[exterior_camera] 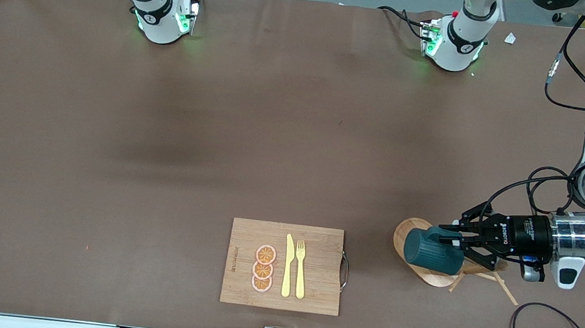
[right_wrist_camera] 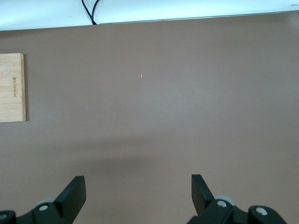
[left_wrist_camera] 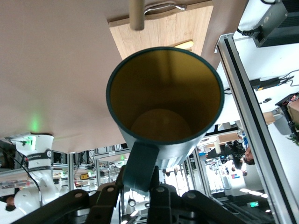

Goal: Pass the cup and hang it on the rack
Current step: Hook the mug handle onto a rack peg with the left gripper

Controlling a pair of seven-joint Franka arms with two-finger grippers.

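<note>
Gripping the cup point(exterior_camera: 434, 250) by its small handle with fingers clamped tight, the left gripper point(exterior_camera: 459, 242) holds it on its side in the air over the rack point(exterior_camera: 412, 226), whose oval base lies at the left arm's end of the table. In the left wrist view the cup's yellow inside faces the camera, with a wooden peg point(left_wrist_camera: 137, 14) and the cutting board point(exterior_camera: 317, 240) beyond the cup. The right gripper point(right_wrist_camera: 138, 191) waits spread wide and empty above bare brown table point(exterior_camera: 161, 172).
</note>
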